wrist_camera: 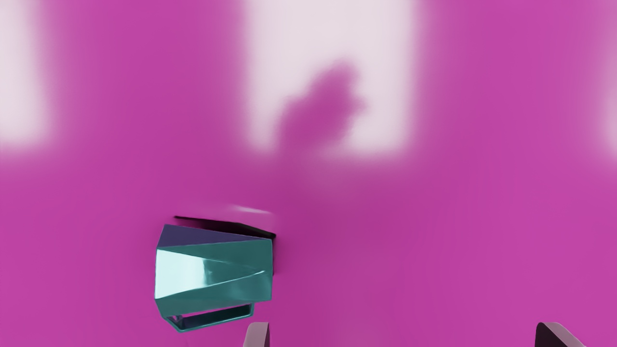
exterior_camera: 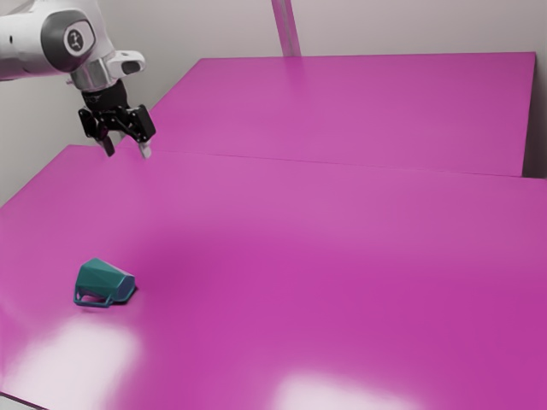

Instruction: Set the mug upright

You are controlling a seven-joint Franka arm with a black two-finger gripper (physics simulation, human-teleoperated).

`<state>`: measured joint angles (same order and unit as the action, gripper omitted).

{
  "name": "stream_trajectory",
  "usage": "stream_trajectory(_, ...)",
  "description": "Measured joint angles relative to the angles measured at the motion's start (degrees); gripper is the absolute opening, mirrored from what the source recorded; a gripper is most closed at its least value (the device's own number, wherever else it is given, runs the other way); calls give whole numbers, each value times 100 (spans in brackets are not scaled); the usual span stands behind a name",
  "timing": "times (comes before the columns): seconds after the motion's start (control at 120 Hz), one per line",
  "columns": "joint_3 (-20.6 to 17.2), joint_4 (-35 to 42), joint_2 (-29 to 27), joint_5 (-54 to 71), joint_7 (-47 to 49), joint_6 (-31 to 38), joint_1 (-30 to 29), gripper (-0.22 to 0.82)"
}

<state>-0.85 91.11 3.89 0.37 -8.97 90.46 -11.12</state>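
Currently, your gripper (exterior_camera: 127, 151) is raised and spread, and the mug (exterior_camera: 104, 278) lies on its side

Your two fingertips stand wide apart, held above the magenta table (exterior_camera: 282, 231) at the exterior view's upper left. In the wrist view, you see the mug outside the gap between them, off past one fingertip, with its handle (wrist_camera: 217, 316) on the side toward your fingers. The green, faceted mug rests on the table, well below your gripper, a dark shadow (wrist_camera: 217, 225) hugging the side away from the handle. Farther out, pale patches of light (wrist_camera: 332, 33) lie across the tabletop, one of them broken by a blurry shadow. Beyond the table's far side, you have a second magenta surface (exterior_camera: 359, 107), a narrow magenta strip (exterior_camera: 287, 30) and a grey wall (exterior_camera: 410, 26).
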Motion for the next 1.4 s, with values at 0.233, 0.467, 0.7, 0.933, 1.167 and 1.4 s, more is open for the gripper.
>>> stream_trajectory(0.233, 910, 161, -92, -82, -221, 525, 509, 60)
stream_trajectory(0.467, 980, 2024, -1382, -543, -264, 1299, -156, 60)
stream_trajectory(0.7, 1131, 3325, -1911, -2191, -1123, 2262, -1025, 60)
stream_trajectory(0.933, 1341, 4405, -2126, -3920, -3023, 2819, -1875, 60)
stream_trajectory(1.167, 1644, 4637, -2043, -3548, -4555, 2874, -2313, 60)
stream_trajectory(1.4, 1649, 4736, -1557, -3307, -5579, 3268, -2442, 60)
